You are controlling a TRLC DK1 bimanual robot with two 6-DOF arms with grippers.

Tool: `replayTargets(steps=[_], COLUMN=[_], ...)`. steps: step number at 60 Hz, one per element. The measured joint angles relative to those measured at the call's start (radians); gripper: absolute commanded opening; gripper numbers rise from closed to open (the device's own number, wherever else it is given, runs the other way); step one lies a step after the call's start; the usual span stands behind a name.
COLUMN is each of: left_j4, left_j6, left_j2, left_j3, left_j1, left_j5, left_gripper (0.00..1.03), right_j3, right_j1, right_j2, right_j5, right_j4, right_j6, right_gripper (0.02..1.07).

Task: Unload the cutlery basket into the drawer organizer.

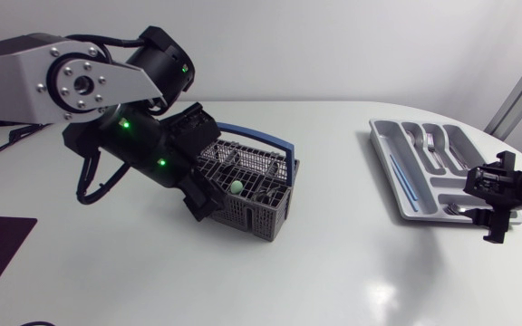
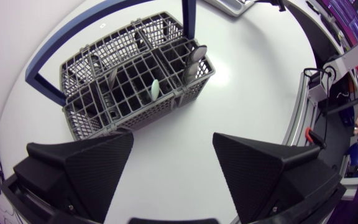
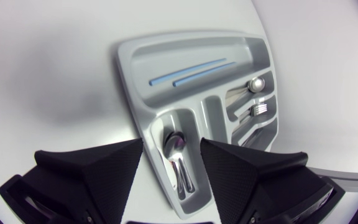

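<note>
**Basket.** The grey plastic lattice cutlery basket with blue bail handle [image 1: 259, 192] stands on the white table [image 1: 333, 272] just off centre toward 9 o'clock. A pale green utensil handle [image 1: 236, 187] and dark utensil handles [image 2: 191, 61] stand upright in its compartments.

**Left gripper.** The left gripper [image 1: 208, 167] is at the basket's 9 o'clock side. Its fingers [image 2: 86, 165] are spread wide and touch nothing, and the basket is just ahead of them.

**Organizer.** The grey moulded drawer organizer [image 1: 383, 149] lies at 3 o'clock. It holds two blue sticks [image 3: 191, 73], forks [image 1: 430, 140] and metal spoons [image 3: 178, 155].

**Right gripper.** The right gripper [image 1: 483, 204] hangs over the organizer's 5 o'clock corner. Its fingers [image 3: 104, 165] are spread, and the spoon compartment shows between them.
</note>
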Motion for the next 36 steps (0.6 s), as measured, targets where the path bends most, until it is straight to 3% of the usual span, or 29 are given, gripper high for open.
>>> replayTargets(steps=[12,36], left_j4=[0.020,0.122], left_j6=[0.154,0.296], left_j2=[0.000,0.000], left_j3=[0.000,-0.012], left_j1=[0.011,0.068], left_j5=[0.005,0.149], left_gripper=[0.90,0.89], right_j3=[-0.034,-0.068], right_j1=[0.119,0.393], right_j2=[-0.122,-0.327], right_j5=[0.000,-0.015], right_j4=[-0.110,-0.287], right_j6=[0.085,0.301], right_gripper=[0.75,0.78])
